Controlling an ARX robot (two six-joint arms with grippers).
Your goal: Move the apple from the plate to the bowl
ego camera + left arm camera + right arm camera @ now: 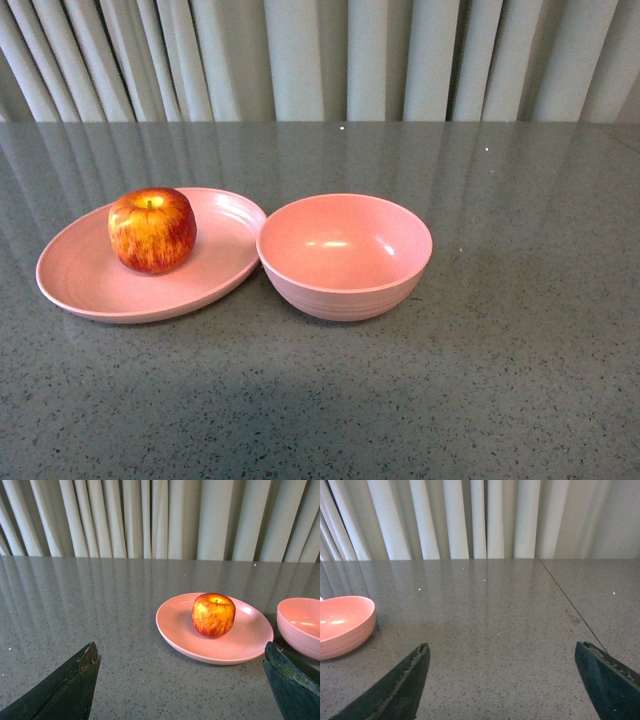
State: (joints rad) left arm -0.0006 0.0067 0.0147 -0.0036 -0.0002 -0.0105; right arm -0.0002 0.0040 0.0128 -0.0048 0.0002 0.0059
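**Red apple [152, 230] on the plate [80, 285] — nothing done yet**

Your apple sits upright on the pale pink plate, and the bowl [345, 245] just beside it is empty, so the whole move is left. The left gripper [181, 650] and right gripper [502, 647] both have jaws spread wide, holding nothing. You have only the grey speckled table [500, 380] and the pleated curtain [300, 60] around — nothing blocks the path.
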